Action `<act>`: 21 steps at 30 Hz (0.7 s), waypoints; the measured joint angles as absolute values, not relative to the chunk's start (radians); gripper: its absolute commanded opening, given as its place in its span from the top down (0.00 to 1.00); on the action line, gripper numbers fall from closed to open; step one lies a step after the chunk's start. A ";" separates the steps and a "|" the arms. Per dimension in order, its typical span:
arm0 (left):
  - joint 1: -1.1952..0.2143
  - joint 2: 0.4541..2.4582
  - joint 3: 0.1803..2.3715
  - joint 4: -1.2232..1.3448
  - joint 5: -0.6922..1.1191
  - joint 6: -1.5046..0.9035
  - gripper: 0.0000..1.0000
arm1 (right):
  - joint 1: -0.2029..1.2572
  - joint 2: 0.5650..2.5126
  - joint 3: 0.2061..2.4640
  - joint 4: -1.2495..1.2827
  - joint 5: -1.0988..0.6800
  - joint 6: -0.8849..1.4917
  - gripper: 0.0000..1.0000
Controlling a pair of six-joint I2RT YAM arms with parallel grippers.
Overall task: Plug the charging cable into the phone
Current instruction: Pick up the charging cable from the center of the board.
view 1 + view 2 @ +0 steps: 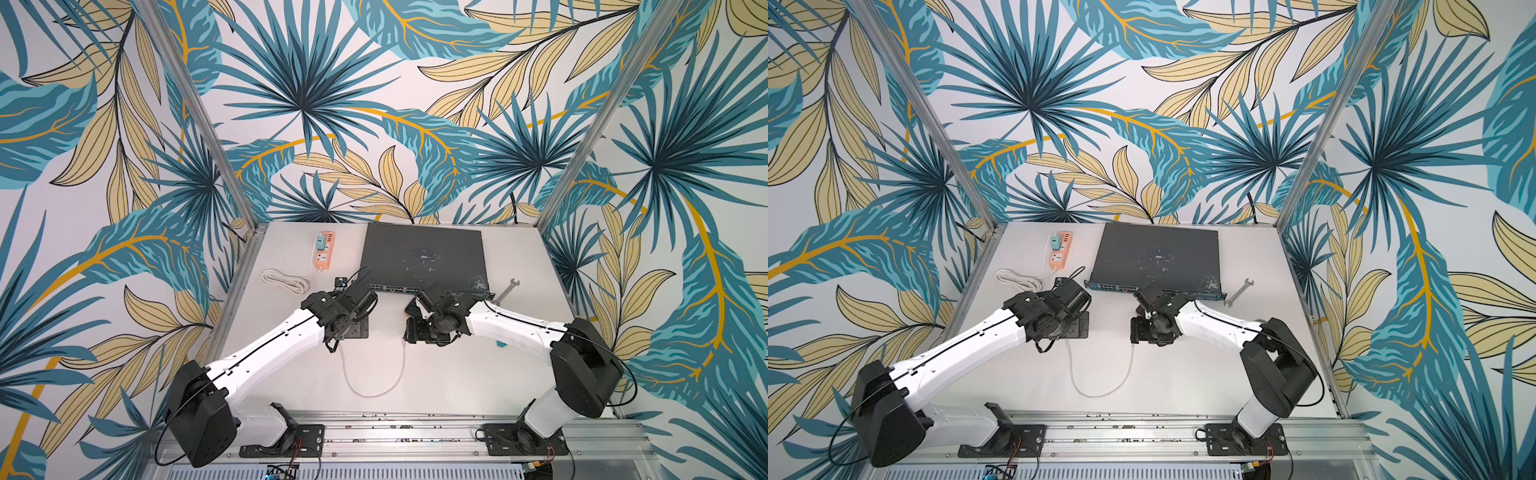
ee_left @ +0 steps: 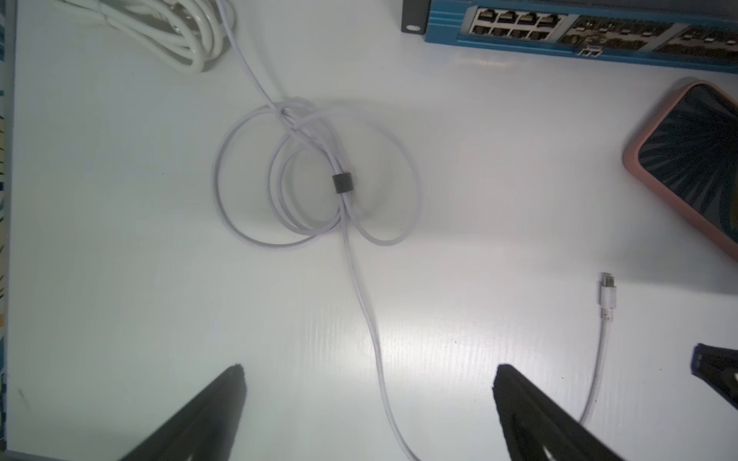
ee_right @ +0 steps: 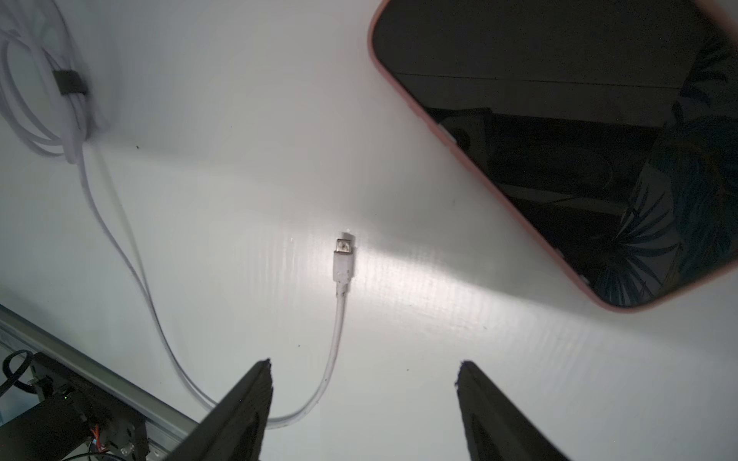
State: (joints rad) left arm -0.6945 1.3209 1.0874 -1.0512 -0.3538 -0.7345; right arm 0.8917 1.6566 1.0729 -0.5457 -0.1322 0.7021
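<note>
Robot lab cell — alu frame posts (image 1: 200, 120), leaf-print walls (image 1: 374, 83), arms (image 1: 270, 345) bolted to rail (image 1: 395, 432), network switch (image 1: 419, 257) & spanner (image 1: 508, 289) on bench (image 1: 457, 374).

The left claw (image 2: 369, 367) hangs over the white counter (image 2: 120, 239), its two dark fingers (image 2: 207, 415) spread wide and gripping nothing. The charging cable (image 2: 361, 297) lies on the counter in a few loose loops cinched by a small dark tie (image 2: 342, 183). One strand runs from the loops between the fingers. The free end lies flat beside one finger and ends in a white and metal plug (image 2: 608, 293). The plug is near the phone (image 2: 695, 159) but not touching it. The phone has a black screen and a pink edge and is partly cut off. Farther off sit a blue-fronted network switch (image 2: 559, 28) and a thicker coiled white cord (image 2: 171, 36).
</note>
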 measured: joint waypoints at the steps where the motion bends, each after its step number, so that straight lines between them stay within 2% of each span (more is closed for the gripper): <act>1: -0.693 1.311 1.082 -1.056 -0.361 -0.734 0.00 | 0.904 1.676 1.083 -0.544 -0.129 0.711 0.30; 7: -0.656 1.273 1.047 -1.075 -0.373 -0.728 0.00 | 0.952 1.780 1.137 -0.547 -0.105 0.757 0.42; 14: -0.635 1.273 1.017 -1.070 -0.358 -0.714 0.00 | 0.970 1.817 1.139 -0.571 -0.078 0.783 0.47; 17: -0.634 1.273 1.003 -1.065 -0.354 -0.709 0.00 | 0.987 1.845 1.165 -0.593 -0.066 0.774 0.58; 21: -0.631 1.273 0.995 -1.061 -0.347 -0.704 0.00 | 1.015 1.881 1.202 -0.599 -0.063 0.767 0.84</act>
